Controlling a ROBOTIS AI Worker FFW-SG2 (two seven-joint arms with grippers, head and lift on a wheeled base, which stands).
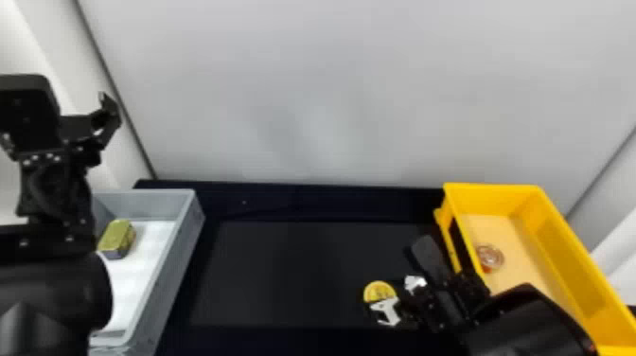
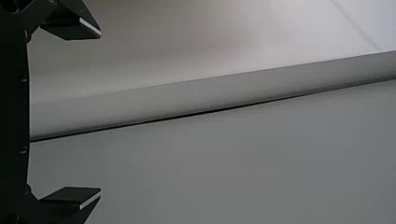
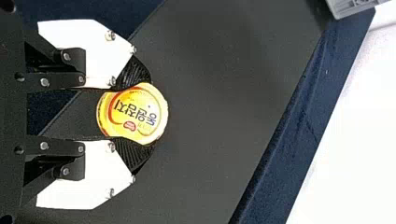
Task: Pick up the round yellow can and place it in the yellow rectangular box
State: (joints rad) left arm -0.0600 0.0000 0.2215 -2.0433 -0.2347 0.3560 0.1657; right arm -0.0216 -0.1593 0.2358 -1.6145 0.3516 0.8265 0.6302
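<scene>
Yellow-lidded and round, the can [image 1: 378, 290] sits between the fingers of the right gripper [image 1: 391, 297], over the dark mat [image 1: 284, 265], between three and four o'clock from its centre. The right wrist view shows ribbed black pads [image 3: 134, 155] pinching it from opposite sides, its printed lid facing the camera; whether its base touches the mat cannot be told. From the can, the yellow rectangular box [image 1: 563, 232] lies near three o'clock, well apart. Inside, on its nine o'clock side, is a small round container [image 1: 490, 256] with a clear-looking top and reddish edge. At nine o'clock from the mat stands the grey tray [image 1: 177, 255], holding a yellow-green tin [image 1: 116, 236]. The left gripper [image 1: 104, 127] is raised at ten o'clock, its fingers spread wide with nothing between them.
</scene>
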